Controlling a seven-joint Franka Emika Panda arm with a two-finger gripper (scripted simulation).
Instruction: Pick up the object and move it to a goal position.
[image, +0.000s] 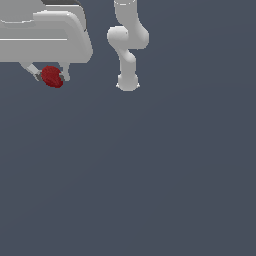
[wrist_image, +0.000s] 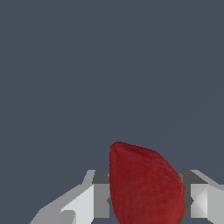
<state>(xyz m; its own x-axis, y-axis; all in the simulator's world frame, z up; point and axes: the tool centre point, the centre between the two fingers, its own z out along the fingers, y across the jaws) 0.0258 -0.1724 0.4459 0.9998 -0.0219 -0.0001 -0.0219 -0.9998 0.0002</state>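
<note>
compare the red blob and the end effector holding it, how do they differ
The red blob is dark red, while the end effector is white and grey. The blob is rounded and lumpy; the end effector is angular, with flat fingers. The blob is far smaller than the end effector's body. Both sit at the upper left of the exterior view, in contact.

No real room is showing here: a flat, featureless slate-grey ground (image: 150, 175) is filling both views, and the smooth, untextured white robot arm (image: 127, 45) is looking computer-rendered, marking a bare simulated workspace.
</note>
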